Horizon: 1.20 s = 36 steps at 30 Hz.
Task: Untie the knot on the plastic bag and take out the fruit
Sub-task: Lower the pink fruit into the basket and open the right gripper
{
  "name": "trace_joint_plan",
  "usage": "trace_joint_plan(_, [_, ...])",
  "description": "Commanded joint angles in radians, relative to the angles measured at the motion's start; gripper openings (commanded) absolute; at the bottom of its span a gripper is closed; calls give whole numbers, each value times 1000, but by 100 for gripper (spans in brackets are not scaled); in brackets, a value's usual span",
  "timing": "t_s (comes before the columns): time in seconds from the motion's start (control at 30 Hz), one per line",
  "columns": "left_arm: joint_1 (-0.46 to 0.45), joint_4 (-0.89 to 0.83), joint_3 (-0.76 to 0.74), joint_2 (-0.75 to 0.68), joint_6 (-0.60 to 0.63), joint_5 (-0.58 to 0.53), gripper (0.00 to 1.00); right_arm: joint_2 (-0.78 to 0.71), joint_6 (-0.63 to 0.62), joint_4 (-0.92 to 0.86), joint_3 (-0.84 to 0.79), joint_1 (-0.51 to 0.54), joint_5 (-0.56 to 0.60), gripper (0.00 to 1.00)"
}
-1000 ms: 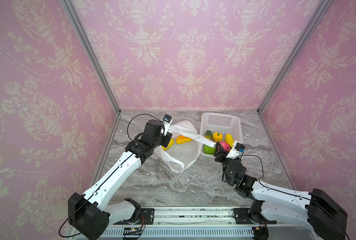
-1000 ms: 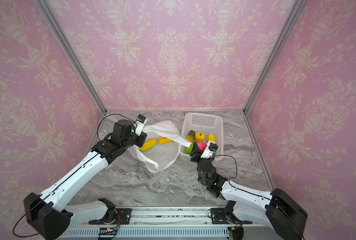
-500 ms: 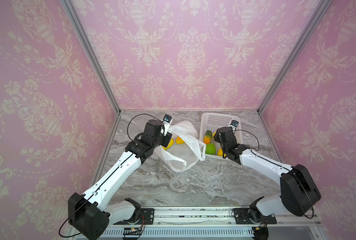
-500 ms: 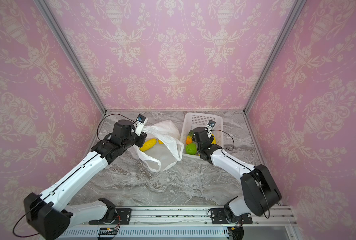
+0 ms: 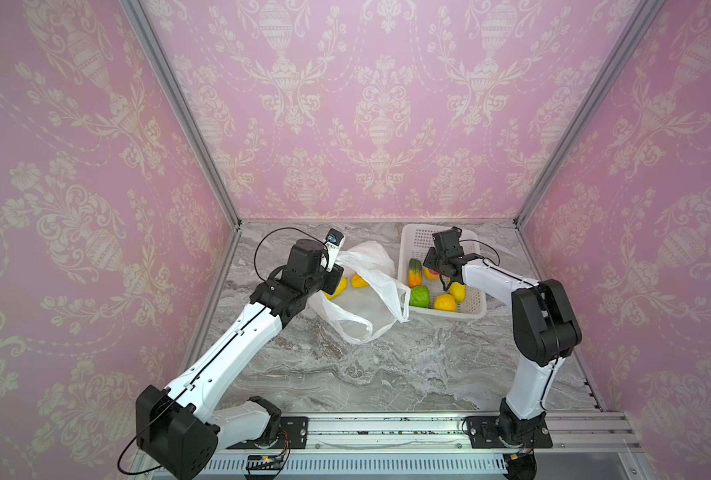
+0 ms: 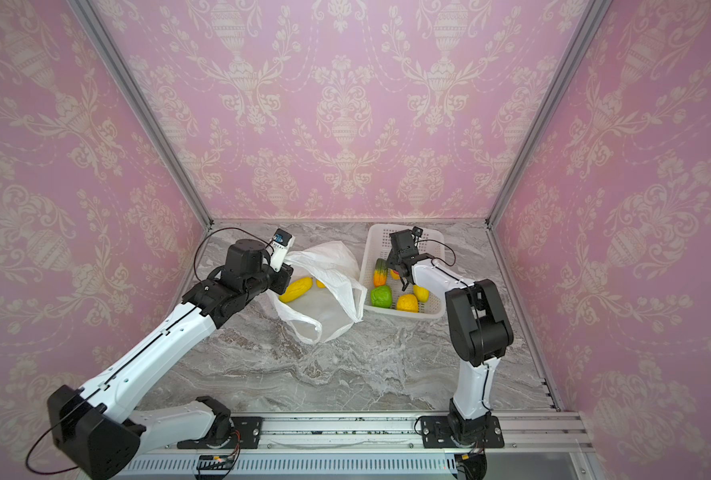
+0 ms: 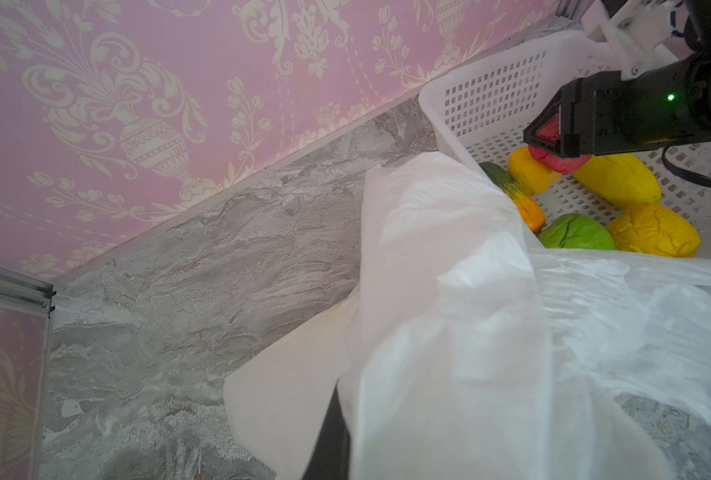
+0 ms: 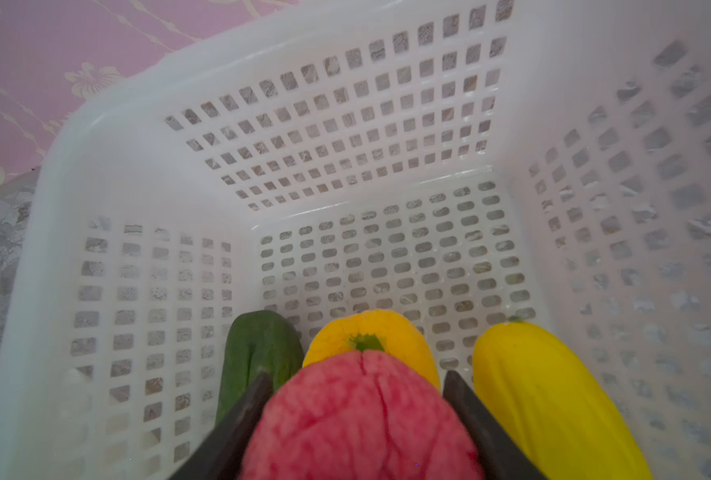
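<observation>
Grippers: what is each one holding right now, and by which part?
The right gripper clamps the pink-red fruit across its sides, over the white basket. The left gripper is shut on the plastic bag, pinching its upper rim.

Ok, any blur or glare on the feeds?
Right wrist view: the pink-red fruit is soft, the basket side wall smeared, its far wall crisp. Left wrist view: the plastic bag is near, hazy and bright; the marble tabletop behind is sharp. Both top views: even light, no glare.
</observation>
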Motion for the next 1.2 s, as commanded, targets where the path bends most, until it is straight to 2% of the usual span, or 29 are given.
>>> trace_joint_plan(0.0, [3,-15,26,-9,-1,1,7,78,-7,-113,-19,-14,-59,46])
trace_joint_plan(0.17, [3,-15,26,-11,-1,1,7,58,12,-103,-47,-24,-21,58])
trace_joint_plan(0.53, [2,-15,26,-11,-1,3,8,50,43,-87,-81,-71,-36,83])
trace_joint_plan(0.77, [3,-14,25,-8,-1,3,8,37,41,-61,-97,-71,-54,81])
trace_joint_plan(0.83, [3,-15,24,-7,-1,2,8,18,32,-40,-115,-71,-64,84])
trace_joint_plan(0.97, [2,-14,25,-7,-1,4,8,-48,19,39,-207,-70,-82,99])
trace_joint_plan(1.17, [2,-15,26,-9,-1,6,8,-165,6,101,-299,-65,-56,100])
